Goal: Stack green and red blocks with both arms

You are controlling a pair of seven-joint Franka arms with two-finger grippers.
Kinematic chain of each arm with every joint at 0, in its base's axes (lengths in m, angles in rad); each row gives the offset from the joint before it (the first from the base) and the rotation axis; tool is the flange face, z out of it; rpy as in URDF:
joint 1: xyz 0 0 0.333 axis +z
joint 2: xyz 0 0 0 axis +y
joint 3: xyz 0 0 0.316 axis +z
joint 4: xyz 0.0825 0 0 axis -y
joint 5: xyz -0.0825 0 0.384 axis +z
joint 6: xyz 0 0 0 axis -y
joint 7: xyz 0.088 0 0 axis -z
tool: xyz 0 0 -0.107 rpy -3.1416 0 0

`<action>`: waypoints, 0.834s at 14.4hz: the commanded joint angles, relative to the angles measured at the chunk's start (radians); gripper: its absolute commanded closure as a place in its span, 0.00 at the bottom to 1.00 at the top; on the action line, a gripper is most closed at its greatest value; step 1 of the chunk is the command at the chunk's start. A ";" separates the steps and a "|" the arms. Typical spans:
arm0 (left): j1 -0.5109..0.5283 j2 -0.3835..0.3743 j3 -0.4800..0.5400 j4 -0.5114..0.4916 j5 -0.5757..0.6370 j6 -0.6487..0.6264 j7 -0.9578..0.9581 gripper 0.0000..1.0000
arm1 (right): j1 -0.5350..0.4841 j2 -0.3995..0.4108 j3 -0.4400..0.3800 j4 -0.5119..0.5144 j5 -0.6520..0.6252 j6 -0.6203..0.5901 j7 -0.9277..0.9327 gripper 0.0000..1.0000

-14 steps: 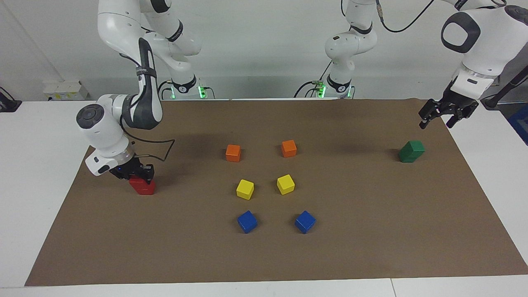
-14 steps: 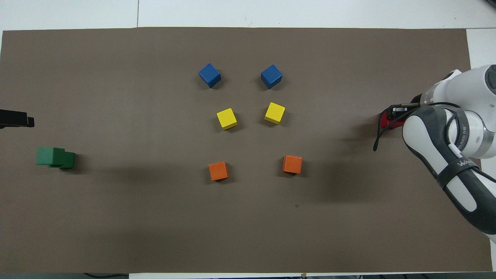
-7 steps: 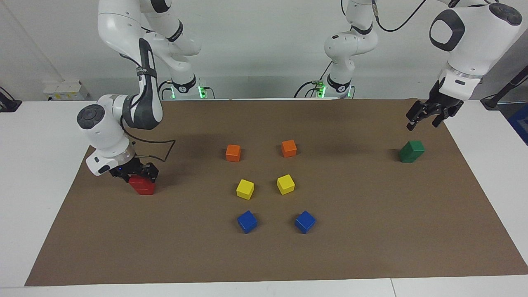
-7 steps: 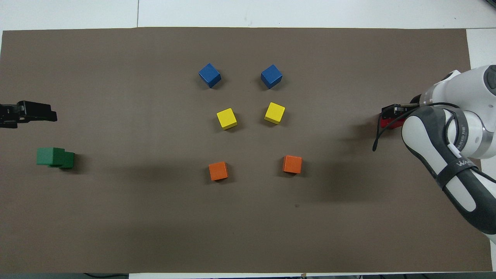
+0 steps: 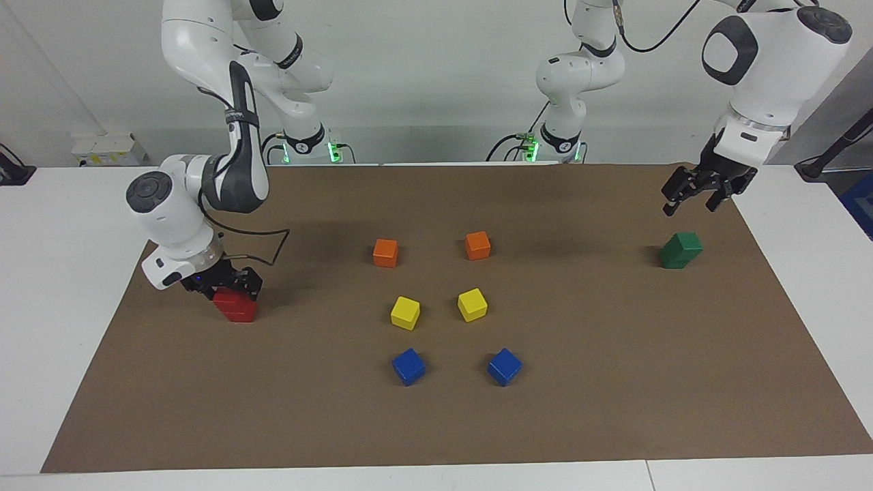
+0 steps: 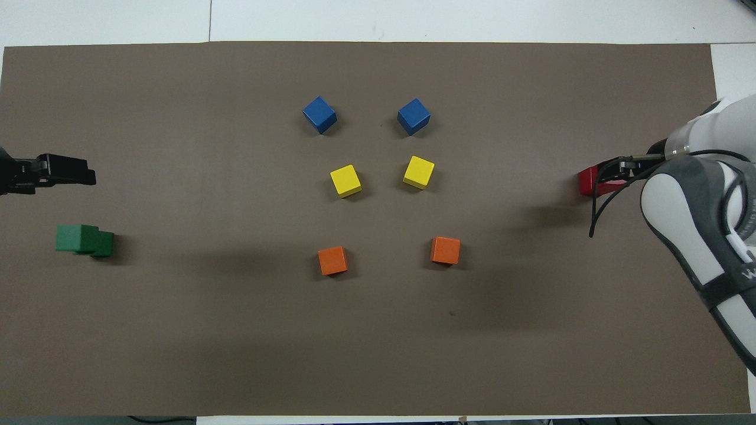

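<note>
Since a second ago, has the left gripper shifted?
Yes. The left gripper has drifted up and toward the table's middle, from outside the green stack to high beside it, jaws open.

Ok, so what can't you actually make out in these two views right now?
- Whether the right tool touches the red blocks: in the facing view it covers their top.
- How squarely the red blocks are stacked: in the overhead view, the right tool and its cable hide most of them.
- Most of the left tool: in the overhead view, the picture's edge cuts off all but its tips.
</note>
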 commanded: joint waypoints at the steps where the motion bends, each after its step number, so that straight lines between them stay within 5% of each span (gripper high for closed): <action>1: -0.055 0.011 0.026 0.049 0.020 -0.030 -0.016 0.00 | -0.001 -0.119 0.023 0.004 0.009 -0.116 -0.007 0.00; 6: -0.097 0.048 0.046 0.183 0.122 -0.227 -0.007 0.00 | -0.002 -0.262 0.056 0.039 0.009 -0.355 -0.076 0.00; 12: -0.088 0.037 0.044 0.174 0.116 -0.232 -0.007 0.00 | -0.002 -0.149 0.077 0.232 -0.007 -0.458 -0.067 0.00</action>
